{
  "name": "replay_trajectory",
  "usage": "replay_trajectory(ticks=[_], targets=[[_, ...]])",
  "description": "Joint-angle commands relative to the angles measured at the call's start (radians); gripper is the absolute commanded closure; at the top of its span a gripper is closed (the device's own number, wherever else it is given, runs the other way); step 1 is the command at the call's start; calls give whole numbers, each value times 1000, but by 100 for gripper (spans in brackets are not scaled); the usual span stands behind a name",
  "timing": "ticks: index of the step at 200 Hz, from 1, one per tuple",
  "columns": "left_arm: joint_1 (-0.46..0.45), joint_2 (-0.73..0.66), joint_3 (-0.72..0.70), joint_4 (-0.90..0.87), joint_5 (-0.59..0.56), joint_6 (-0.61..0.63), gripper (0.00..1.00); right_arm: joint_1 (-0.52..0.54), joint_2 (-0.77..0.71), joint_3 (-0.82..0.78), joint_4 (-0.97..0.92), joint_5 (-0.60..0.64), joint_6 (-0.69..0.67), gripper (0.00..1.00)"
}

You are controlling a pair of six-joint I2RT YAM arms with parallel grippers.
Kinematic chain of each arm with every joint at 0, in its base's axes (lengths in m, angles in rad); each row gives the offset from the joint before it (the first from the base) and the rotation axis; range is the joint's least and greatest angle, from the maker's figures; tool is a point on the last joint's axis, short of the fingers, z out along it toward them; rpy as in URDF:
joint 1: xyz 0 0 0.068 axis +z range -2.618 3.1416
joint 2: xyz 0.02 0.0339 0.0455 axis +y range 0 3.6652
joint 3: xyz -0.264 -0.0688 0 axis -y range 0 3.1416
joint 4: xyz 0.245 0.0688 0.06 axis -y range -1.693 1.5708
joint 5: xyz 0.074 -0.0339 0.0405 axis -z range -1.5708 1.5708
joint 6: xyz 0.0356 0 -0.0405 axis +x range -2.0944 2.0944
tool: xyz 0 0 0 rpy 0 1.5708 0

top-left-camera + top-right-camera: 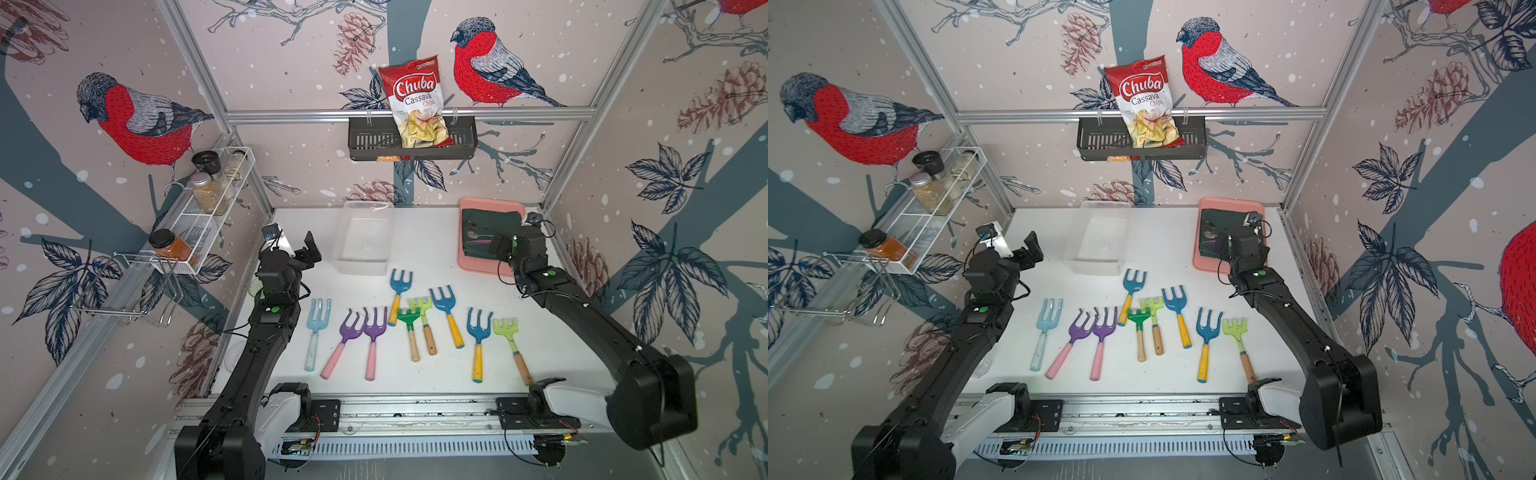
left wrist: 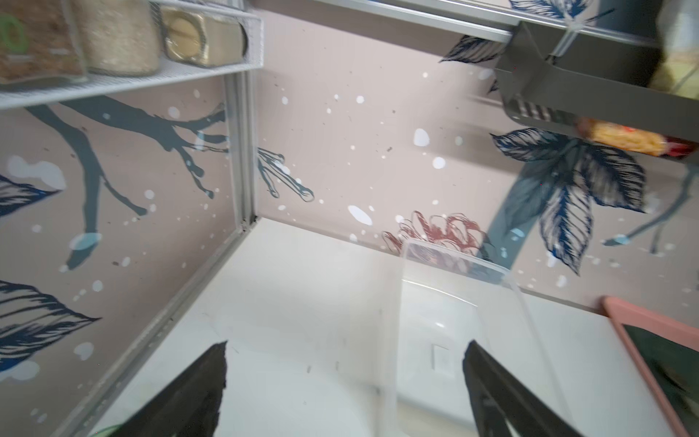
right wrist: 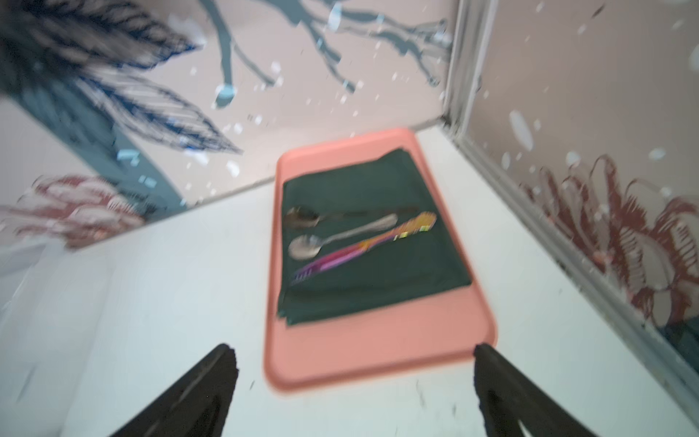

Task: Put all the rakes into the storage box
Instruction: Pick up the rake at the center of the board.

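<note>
Nothing grasped yet: our left pincer (image 2: 346, 346) and right pincer (image 3: 353, 348) gape empty; next we take the dark-green wooden-handled rake (image 1: 409, 320) to the clear plastic storage box (image 1: 359, 266).

The white table (image 1: 428, 249) carries the storage box (image 1: 360, 266), a pink tray (image 1: 478, 262), toy rakes (image 1: 408, 318) and forks (image 1: 443, 300).

Clear storage box (image 1: 360, 266), empty, upright, three green rakes (image 1: 409, 319) lying flat before it

Storage box (image 1: 361, 264) behind tool row (image 1: 374, 328) (rakes (image 1: 408, 318) mid-row, right end); tray (image 1: 478, 264) right of box.
</note>
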Motion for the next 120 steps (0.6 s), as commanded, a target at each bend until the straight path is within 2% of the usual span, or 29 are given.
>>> replay_trajectory(ticks=[1,24,38,67,120], targets=[[-24,-55,26,-226,136,-104,4,64,-73,-10,-346,-88,256,0],[-66,-104,17,-260,219,-187,4,151,-149,-86,-393,-200,410,0],[-86,-115,-21,-230,318,-216,4,210,-168,-140,-410,-206,483,2],[-99,-121,-84,-206,403,-309,5,288,-185,-239,-417,-237,579,5],[-107,-110,-113,-242,448,-315,8,365,-290,-397,-401,-308,689,7]])
